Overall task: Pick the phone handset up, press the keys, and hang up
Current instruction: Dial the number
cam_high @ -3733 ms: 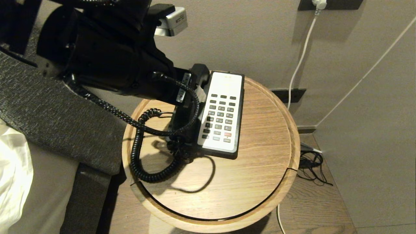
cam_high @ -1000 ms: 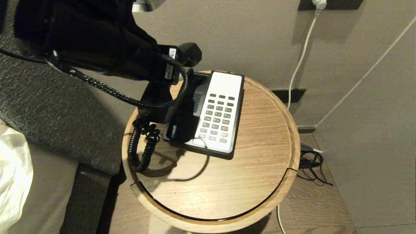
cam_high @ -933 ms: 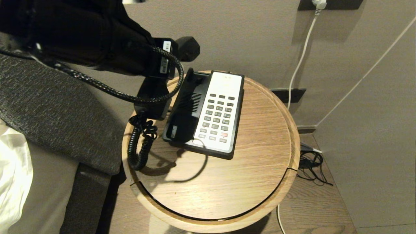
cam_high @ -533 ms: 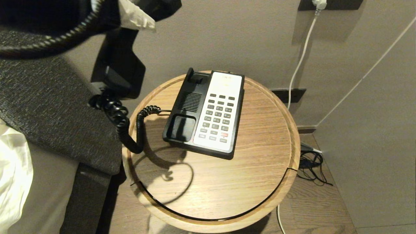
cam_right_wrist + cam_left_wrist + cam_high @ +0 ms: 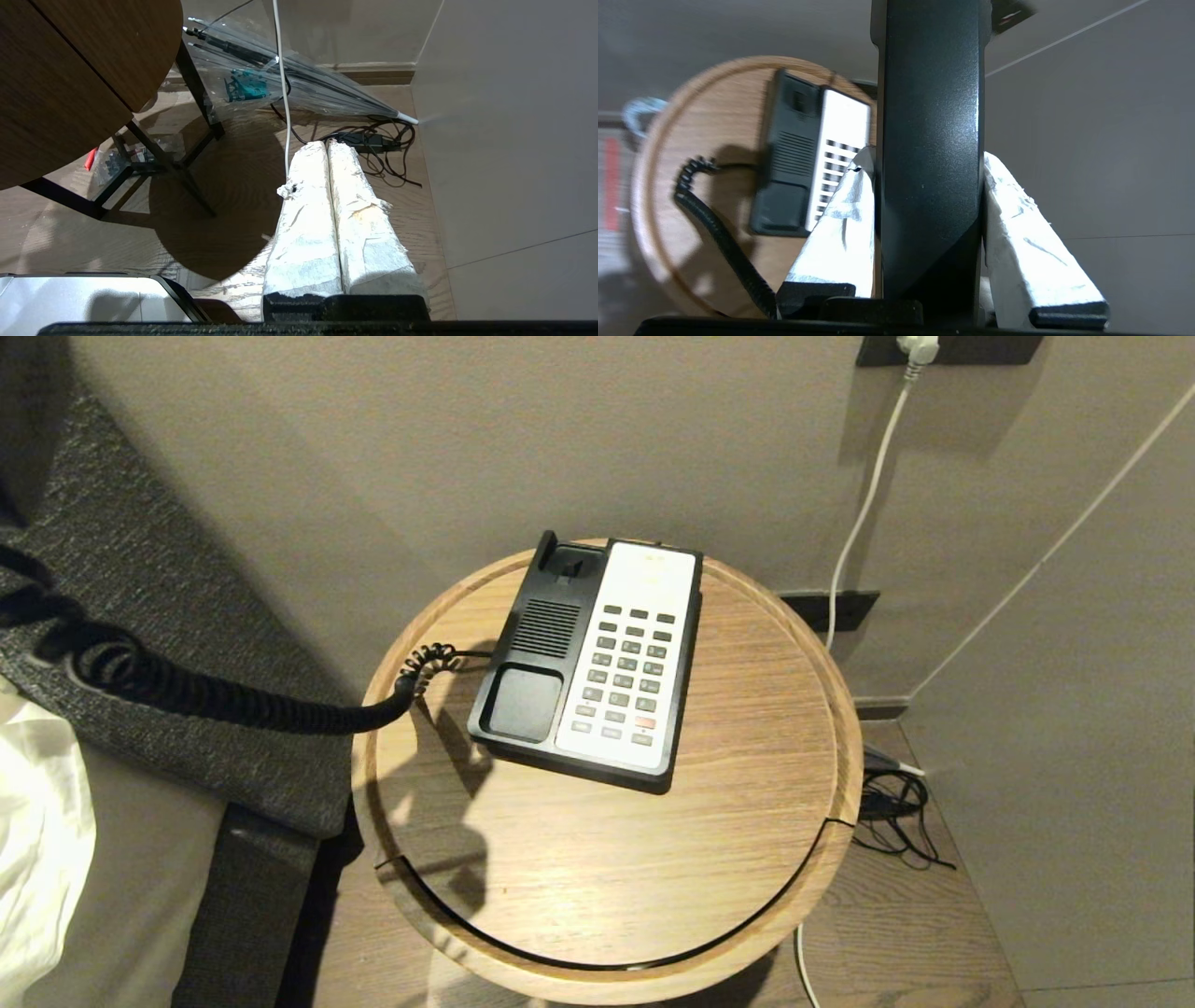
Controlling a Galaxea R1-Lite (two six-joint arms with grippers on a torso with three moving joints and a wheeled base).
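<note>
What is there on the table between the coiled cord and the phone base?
Nothing but bare table: in the head view the cord runs straight into the base's left side, with only shadow beneath.

The phone base [image 5: 597, 667] sits on the round table [image 5: 653, 859], its coiled cord [image 5: 233, 705] running off leftward.

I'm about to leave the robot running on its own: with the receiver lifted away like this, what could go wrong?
1. The black coiled cord runs stretched from the black-and-white phone base past the round wooden table's rim; further pull might drag the base.
2. The left gripper clamps the long glossy black handset only by its sides; it may slip.
3. The right gripper hangs shut near the floor, far off.
</note>
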